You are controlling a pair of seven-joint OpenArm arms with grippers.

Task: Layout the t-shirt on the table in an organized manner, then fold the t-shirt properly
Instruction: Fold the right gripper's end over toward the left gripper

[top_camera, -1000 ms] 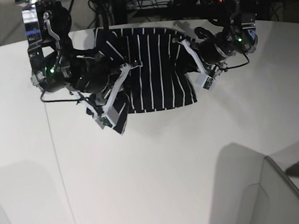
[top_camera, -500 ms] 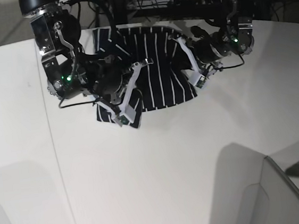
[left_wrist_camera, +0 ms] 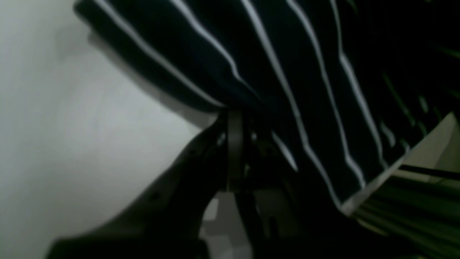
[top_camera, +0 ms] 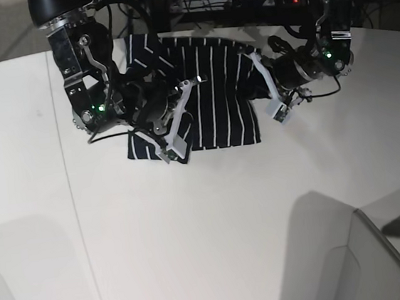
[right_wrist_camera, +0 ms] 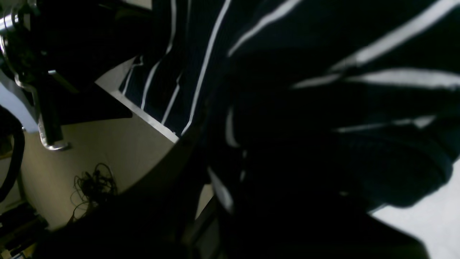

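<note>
Lying flatter than before, t-shirt (top_camera: 209,99)

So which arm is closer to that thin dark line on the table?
Right. The right arm hangs over the t-shirt edge nearest the seam line; the left arm is across the t-shirt, farther away.

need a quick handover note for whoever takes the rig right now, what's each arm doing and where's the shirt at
Left gripper: shut on the t-shirt's edge, on the base view's right side.
Right gripper: low at the shirt's near corner on the other side; cloth fills its wrist view, grasp cannot be confirmed.
T-shirt: lying at the far side of the table, mostly spread, stripes running front to back, bunched under the right arm.
Done: rough layout.
Left: smooth the bunched side, release, then all folds.
</note>
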